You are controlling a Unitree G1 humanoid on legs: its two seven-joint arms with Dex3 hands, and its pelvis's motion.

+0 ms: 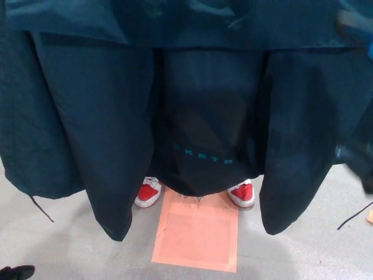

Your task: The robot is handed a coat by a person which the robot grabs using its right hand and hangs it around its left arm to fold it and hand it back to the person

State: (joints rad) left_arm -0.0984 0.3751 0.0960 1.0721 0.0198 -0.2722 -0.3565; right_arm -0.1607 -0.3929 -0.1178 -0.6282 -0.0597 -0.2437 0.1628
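head view: coat (192,105) hangs spread; right hand (356,169), blurred at three o'clock, open or clenched i cannot tell, should seize fabric high up.

Soft, even light falls on the pale grey floor (70,245) around the salmon-pink rectangular floor patch (196,230), leaving only faint shadows. Above the patch, the dark teal fabric coat (105,116) looks dim, its folds murky. Up-right of the patch, motion blur smears the edge.
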